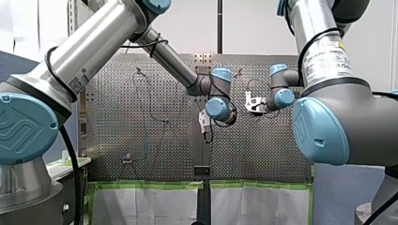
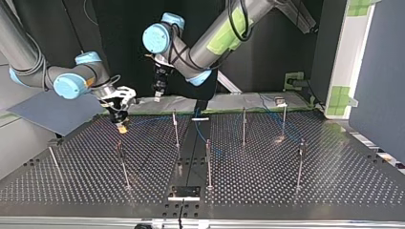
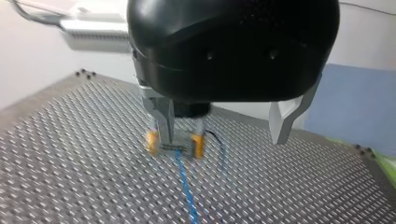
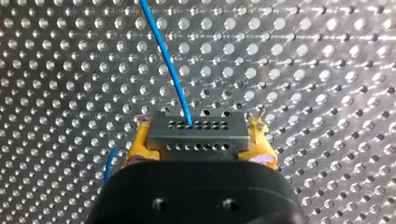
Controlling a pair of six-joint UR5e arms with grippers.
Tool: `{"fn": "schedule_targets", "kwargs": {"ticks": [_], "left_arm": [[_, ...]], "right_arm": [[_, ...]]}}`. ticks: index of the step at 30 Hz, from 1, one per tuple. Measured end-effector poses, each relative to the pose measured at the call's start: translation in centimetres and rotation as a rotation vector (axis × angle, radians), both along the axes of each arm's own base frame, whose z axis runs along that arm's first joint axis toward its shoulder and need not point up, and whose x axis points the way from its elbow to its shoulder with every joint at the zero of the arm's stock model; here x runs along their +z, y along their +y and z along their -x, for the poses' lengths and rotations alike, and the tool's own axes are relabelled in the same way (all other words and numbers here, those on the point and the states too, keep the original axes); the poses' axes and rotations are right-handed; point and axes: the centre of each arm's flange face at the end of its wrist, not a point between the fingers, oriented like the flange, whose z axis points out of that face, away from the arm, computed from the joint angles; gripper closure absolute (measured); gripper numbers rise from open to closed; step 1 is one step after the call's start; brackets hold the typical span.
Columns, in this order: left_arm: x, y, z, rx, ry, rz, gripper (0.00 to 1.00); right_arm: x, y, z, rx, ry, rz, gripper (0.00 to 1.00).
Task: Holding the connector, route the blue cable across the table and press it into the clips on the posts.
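Right gripper (image 4: pixel 200 142) clamped on connector (image 4: pixel 198 126), low over table (image 4: pixel 327 56); left gripper (image 3: pixel 222 120) spread wide, empty. Cable (image 4: pixel 163 51) leaves connector: thin, light, limp, likely to sag. Rigid connector judged the sound hold.

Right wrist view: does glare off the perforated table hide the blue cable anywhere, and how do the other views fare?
Right wrist view: the table glints at its holes, yet the blue cable stands out down to the connector in my right claw. Left wrist view: sheen on the table, cable plain against it. Top view: dark backdrop, cable only faint.
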Motion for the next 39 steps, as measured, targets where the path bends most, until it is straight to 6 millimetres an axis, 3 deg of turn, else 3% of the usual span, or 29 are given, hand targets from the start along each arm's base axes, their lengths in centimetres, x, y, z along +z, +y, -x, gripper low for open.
{"fn": "schedule_targets", "kwargs": {"ticks": [14,25,39], "left_arm": [[-3.9,-2.8,-1.0,0.100,0.026,-0.031,0.00],[-1.4,-4.9,-2.5,0.176,-0.043,0.036,0.00],[-4.6,-6.7,-5.2,0.198,-0.038,0.057,0.00]], "right_arm": [[-0.3,-0.3,1.5,0.021,-0.009,-0.014,1.00],[-0.3,-0.3,1.6,0.030,-0.012,-0.015,1.00],[-0.3,-0.2,1.5,0.038,-0.014,-0.015,1.00]]}}
